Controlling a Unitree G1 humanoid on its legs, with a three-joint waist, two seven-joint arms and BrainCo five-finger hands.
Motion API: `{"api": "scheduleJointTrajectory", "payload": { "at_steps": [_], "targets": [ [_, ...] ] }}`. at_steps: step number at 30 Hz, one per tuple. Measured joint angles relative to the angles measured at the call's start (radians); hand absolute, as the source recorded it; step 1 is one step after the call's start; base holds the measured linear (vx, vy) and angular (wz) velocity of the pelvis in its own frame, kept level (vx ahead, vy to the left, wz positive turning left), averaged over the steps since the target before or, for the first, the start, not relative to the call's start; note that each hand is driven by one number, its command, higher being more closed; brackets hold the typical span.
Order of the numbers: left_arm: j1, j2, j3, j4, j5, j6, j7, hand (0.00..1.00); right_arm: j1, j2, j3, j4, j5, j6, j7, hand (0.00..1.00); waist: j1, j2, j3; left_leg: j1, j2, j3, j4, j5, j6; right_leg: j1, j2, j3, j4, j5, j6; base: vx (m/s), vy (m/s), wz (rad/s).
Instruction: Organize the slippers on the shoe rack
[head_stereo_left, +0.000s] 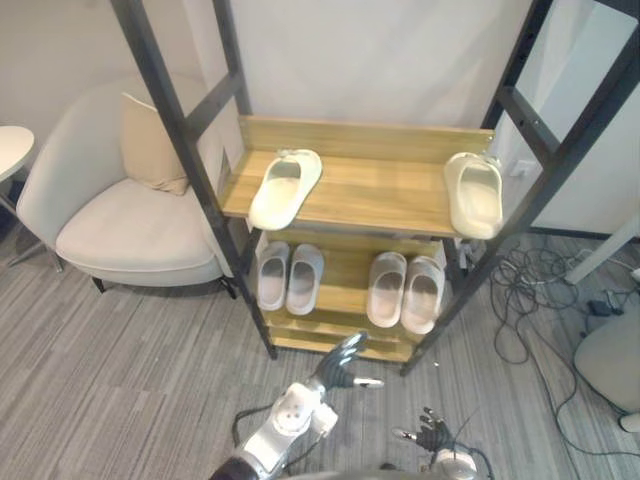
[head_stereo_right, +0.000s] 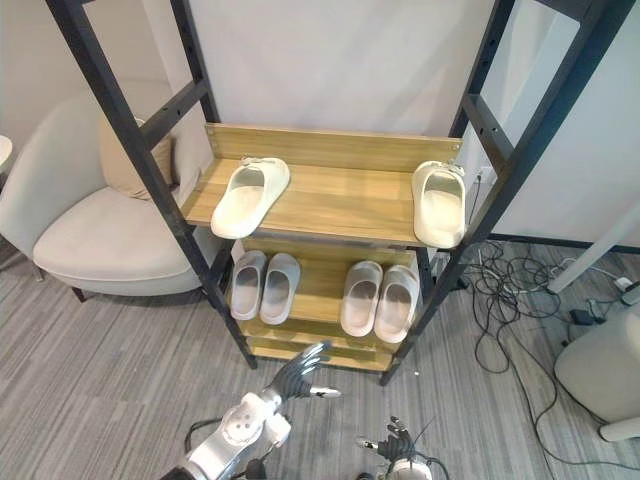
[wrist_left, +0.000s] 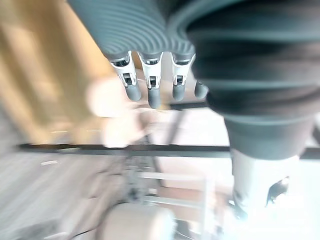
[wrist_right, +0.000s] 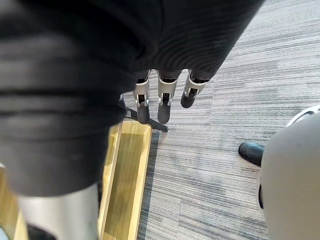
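A shoe rack (head_stereo_left: 190, 140) with a black frame and wooden shelves stands ahead. On its top shelf (head_stereo_left: 380, 195), one cream slipper (head_stereo_left: 285, 188) lies at the left end, angled. Another cream slipper (head_stereo_left: 475, 193) lies at the right end, overhanging the front edge. The lower shelf holds two pairs of grey slippers, one on the left (head_stereo_left: 288, 277) and one on the right (head_stereo_left: 405, 290). My left hand (head_stereo_left: 340, 365) is open with fingers spread, low in front of the rack's bottom shelf and holding nothing. My right hand (head_stereo_left: 430, 435) hangs lower to the right, over the carpet; its fingers (wrist_right: 160, 100) are straight and empty.
A beige armchair (head_stereo_left: 120, 230) with a cushion (head_stereo_left: 150, 145) stands close to the rack's left side. A white round table (head_stereo_left: 10, 150) shows at the far left. Loose cables (head_stereo_left: 530, 290) lie on the carpet right of the rack, beside a pale rounded seat (head_stereo_left: 610, 360).
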Motion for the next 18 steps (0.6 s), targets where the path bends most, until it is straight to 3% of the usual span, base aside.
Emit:
{"api": "scheduleJointTrajectory", "payload": {
  "at_steps": [4,9,18],
  "targets": [
    [-0.118,0.006,0.022,-0.101,0.0,-0.023,0.038,0.0,-0.002,-0.008,0.029,-0.01,0.0,0.0,0.002,0.0,-0.004,-0.001,-0.001,0.0,-0.001,-0.001,0.001,0.004,0.006,0.001,0.002,0.0,-0.001,0.003,-0.005,0.04,-0.007,0.0],
    [-0.194,0.031,0.146,-0.177,0.0,-0.039,0.085,0.0,-0.014,-0.013,0.03,-0.019,0.0,-0.001,0.007,0.0,-0.025,-0.005,-0.004,0.001,-0.002,-0.001,0.005,0.002,0.006,0.0,0.003,0.009,-0.012,0.014,-0.003,0.05,-0.002,-0.06],
    [-0.328,0.178,0.382,-0.17,0.011,-0.045,0.154,0.0,-0.038,-0.045,0.033,-0.023,0.0,-0.001,0.042,0.0,-0.037,-0.015,-0.004,0.002,-0.005,0.014,0.005,-0.006,0.008,-0.011,0.004,0.044,-0.04,0.041,-0.008,-0.02,0.016,-0.12]
  ]
}}
